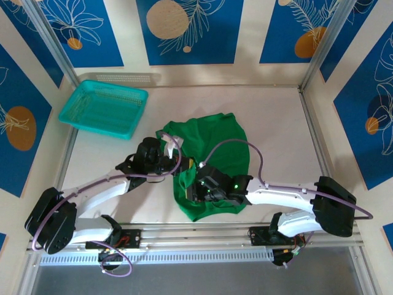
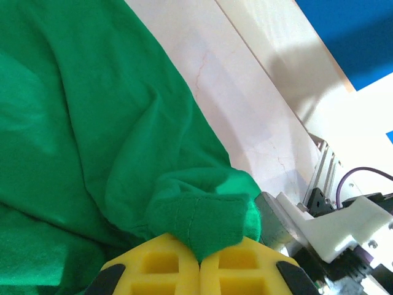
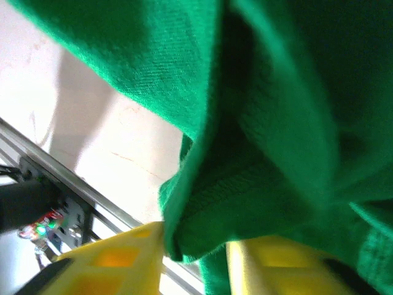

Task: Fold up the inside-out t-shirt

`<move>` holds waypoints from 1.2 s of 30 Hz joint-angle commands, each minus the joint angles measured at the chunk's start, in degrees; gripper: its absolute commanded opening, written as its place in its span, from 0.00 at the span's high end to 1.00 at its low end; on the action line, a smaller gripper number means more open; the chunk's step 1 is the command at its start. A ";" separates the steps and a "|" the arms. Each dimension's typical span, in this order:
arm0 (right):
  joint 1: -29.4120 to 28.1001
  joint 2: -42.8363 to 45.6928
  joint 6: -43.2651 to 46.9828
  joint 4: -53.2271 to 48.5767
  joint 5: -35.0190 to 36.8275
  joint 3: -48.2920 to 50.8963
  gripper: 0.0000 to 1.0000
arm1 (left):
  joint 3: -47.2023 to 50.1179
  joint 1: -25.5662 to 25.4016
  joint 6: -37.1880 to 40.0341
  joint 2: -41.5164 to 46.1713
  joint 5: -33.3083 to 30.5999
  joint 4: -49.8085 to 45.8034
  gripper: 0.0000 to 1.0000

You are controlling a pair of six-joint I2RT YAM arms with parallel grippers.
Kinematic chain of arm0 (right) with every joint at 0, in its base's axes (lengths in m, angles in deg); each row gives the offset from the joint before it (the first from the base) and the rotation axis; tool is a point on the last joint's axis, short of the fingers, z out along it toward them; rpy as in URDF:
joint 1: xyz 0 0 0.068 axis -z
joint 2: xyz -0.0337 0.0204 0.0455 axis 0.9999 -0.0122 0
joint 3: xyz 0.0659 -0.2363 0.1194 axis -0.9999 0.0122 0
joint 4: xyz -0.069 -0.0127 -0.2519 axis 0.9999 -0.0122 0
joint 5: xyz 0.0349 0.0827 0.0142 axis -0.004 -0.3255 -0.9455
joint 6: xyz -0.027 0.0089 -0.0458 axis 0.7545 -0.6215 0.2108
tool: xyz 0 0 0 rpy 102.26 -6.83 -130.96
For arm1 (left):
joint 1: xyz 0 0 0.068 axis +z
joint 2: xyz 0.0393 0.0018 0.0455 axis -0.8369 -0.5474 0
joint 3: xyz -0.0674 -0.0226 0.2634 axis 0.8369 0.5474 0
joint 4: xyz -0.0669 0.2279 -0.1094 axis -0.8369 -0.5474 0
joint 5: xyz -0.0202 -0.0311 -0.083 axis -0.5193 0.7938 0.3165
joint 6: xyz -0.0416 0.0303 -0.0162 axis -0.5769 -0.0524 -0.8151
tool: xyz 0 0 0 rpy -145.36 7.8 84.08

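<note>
Green t-shirt [image 1: 215, 141] pinched at its near-left edge.
Left gripper [image 2: 199, 265] clamps a hem fold; shirt spreads toward two o'clock. Right gripper [image 3: 195, 258] straddles cloth, grip unclear.

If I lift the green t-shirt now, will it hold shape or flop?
Probably floppy: the t-shirt lies wrinkled and bunches into a soft fold where the left tool pinches it. It would likely sag between grip points, as cloth drapes loosely at the right tool. Unlikely to slip; the knit looks matte.

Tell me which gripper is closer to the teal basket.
Left. The left gripper sits at the left edge of the t-shirt, toward the basket; the right gripper is farther off, over its near part.
</note>
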 commanded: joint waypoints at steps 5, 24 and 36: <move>-0.62 4.43 0.09 -2.56 4.56 0.46 0.94 | -1.90 0.26 0.56 -0.66 -0.06 1.00 1.00; 1.42 11.66 6.58 -40.76 20.59 -7.48 1.00 | -5.19 0.21 0.78 -12.08 -6.96 8.18 1.00; 1.41 12.10 22.18 -33.91 10.10 -10.28 1.00 | -7.71 0.23 -1.45 -19.33 -3.08 17.12 1.00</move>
